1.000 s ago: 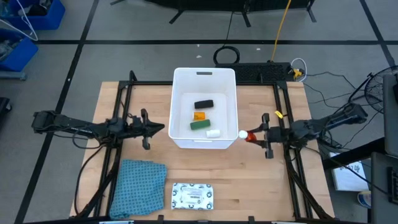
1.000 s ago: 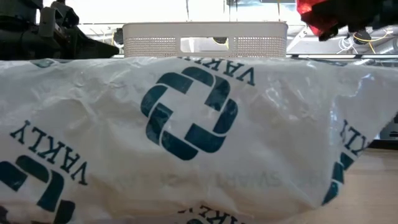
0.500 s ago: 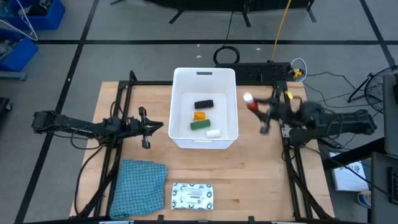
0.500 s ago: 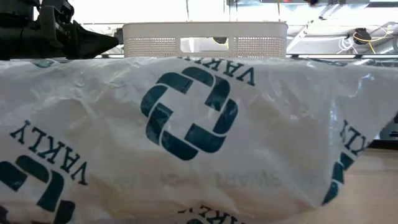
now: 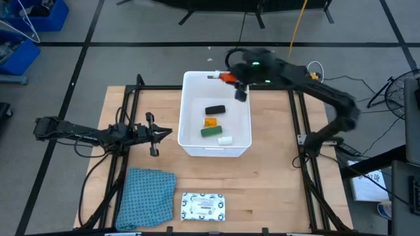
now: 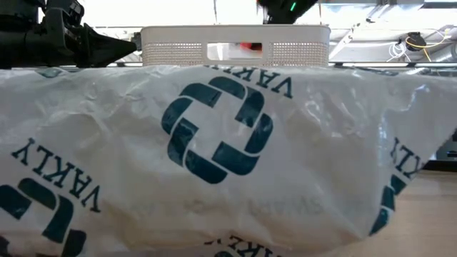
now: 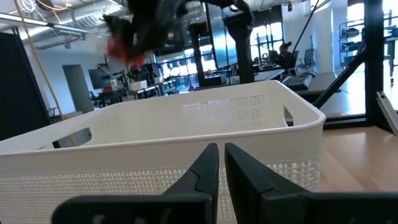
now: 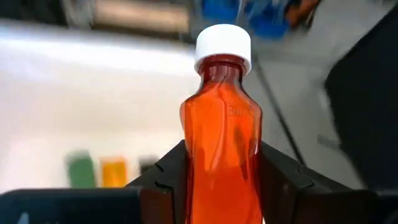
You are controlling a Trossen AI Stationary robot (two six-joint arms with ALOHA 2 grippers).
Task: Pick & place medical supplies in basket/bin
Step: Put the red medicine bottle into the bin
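The white tub (image 5: 244, 131) stands mid-table and holds a black oblong (image 5: 215, 109), an orange piece (image 5: 210, 122), a green oblong (image 5: 210, 132) and a tiny white piece (image 5: 225, 139). My right gripper (image 5: 231, 79) hovers over the tub's far rim, shut on an orange bottle (image 8: 221, 143) with a white cap (image 8: 224, 46). The bottle appears as a red blur (image 7: 124, 46) in the left wrist view. The flat white packet (image 5: 203, 206) lies at the table's near edge and fills the low view (image 6: 214, 157). My left gripper (image 5: 152, 134) waits, shut, left of the tub. My right gripper pinches the orange bottle's body (image 8: 217, 174) between its two fingers (image 8: 168, 174), one on each side. The bottle points along the fingers, its cap away from the wrist. The fingers reach in from the table's right. The bottle is lifted clear, above the tub's far rim.
A teal-blue cloth (image 5: 144, 196) lies near the front left, beside the packet. Black frame rails (image 5: 131, 105) run along both table sides. Bare wood shows between the tub and the packet. Cables (image 5: 239, 59) lie beyond the far edge.
My right gripper, keeping hold of the orange bottle, has swung from the table's right side beside the tub up and toward the far edge, then left, ending over the tub's far rim.
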